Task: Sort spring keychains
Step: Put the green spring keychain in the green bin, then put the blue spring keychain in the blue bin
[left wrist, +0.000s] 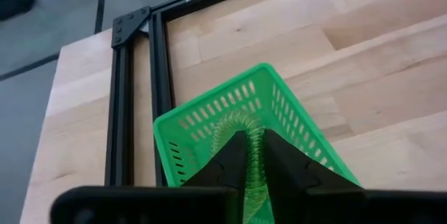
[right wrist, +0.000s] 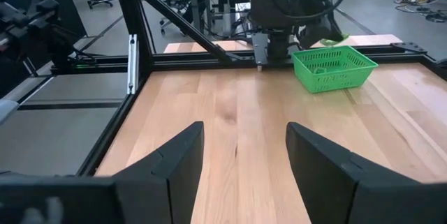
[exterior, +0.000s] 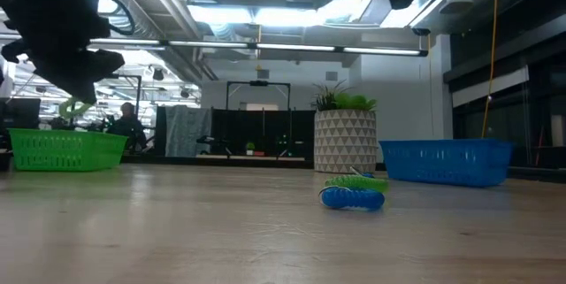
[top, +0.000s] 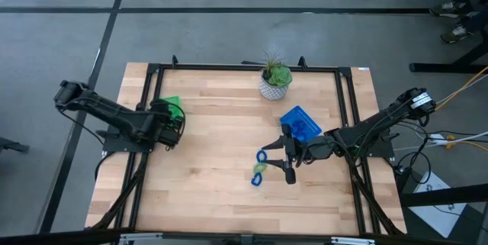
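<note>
My left gripper (left wrist: 249, 139) hangs over the green tray (left wrist: 209, 123), which sits at the table's left side, and is shut on a light green spring keychain (left wrist: 234, 123). In the low view that keychain (exterior: 75, 107) shows under the dark arm, above the green tray (exterior: 62, 149). My right gripper (top: 287, 159) is open and high over mid-table, just right of a blue keychain (top: 261, 156) and a green-and-blue pair (top: 258, 172) lying on the wood. The right wrist view shows only bare table between my right gripper's (right wrist: 244, 132) fingers. The blue tray (top: 300, 123) holds blue keychains. My left gripper pinches the light green spring keychain between its two fingers, coming from above and pointing down at a slant. The coil (left wrist: 253, 155) runs up between the fingers and arcs out past their tips. It is lifted clear, hanging over the green tray's inside.
A potted plant (top: 274, 82) stands at the table's far edge, beside the blue tray. A black frame (top: 244, 67) borders the wooden top. Bare wood lies between the green tray and the keychains. People and furniture show in the room beyond the table.
</note>
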Controlling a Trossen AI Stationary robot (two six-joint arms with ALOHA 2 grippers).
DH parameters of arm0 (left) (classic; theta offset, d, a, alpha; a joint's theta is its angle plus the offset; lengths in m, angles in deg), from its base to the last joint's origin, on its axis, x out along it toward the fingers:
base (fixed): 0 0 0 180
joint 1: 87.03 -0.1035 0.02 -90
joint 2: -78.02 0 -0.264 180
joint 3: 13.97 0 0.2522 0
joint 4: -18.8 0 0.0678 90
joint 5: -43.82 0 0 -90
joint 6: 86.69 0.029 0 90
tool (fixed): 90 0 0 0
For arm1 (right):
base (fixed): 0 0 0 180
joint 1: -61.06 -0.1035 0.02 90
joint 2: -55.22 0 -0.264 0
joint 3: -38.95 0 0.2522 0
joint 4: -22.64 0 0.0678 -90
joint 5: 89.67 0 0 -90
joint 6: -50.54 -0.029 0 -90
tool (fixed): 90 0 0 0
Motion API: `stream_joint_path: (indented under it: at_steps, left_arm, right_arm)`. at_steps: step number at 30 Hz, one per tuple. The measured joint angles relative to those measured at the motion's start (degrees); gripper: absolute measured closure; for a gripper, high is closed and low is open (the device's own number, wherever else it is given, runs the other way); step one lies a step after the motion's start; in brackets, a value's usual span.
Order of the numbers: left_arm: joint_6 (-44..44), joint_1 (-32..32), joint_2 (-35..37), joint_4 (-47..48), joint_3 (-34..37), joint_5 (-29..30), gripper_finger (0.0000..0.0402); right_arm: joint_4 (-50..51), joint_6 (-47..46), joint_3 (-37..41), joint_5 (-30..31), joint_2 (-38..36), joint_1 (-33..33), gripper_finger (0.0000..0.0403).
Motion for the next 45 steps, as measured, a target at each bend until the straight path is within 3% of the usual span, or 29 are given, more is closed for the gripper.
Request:
stream_joint_path:
  at_steps: [12,17,25,32,36,45]
  left_arm:
    - [7.58,-4.49,0.00,-5.55,0.00,0.16,0.0257]
    - [9.72,-4.68,-0.02,-9.49,0.00,2.06,0.0229]
    - [29.43,-4.66,-0.02,-32.09,-0.02,3.94,0.0222]
    - [47.27,-4.24,-0.02,-55.54,-0.04,-2.81,0.0221]
    - [52.63,-1.80,-0.41,-65.30,-0.05,-5.59,0.0222]
    - [61.11,7.34,-6.92,-82.45,-0.07,-5.96,0.0225]
  right_arm:
    - [0.02,0.00,0.00,0.00,0.00,-0.02,0.0201]
    - [0.04,0.00,0.01,0.00,0.00,0.00,0.0201]
    - [0.02,0.00,0.01,0.00,0.00,0.00,0.0201]
    - [0.04,0.00,0.02,0.00,0.00,0.00,0.0201]
    - [0.04,0.00,0.00,0.00,0.00,0.00,0.0201]
    - [0.24,0.00,0.00,-0.02,0.00,0.00,0.0201]
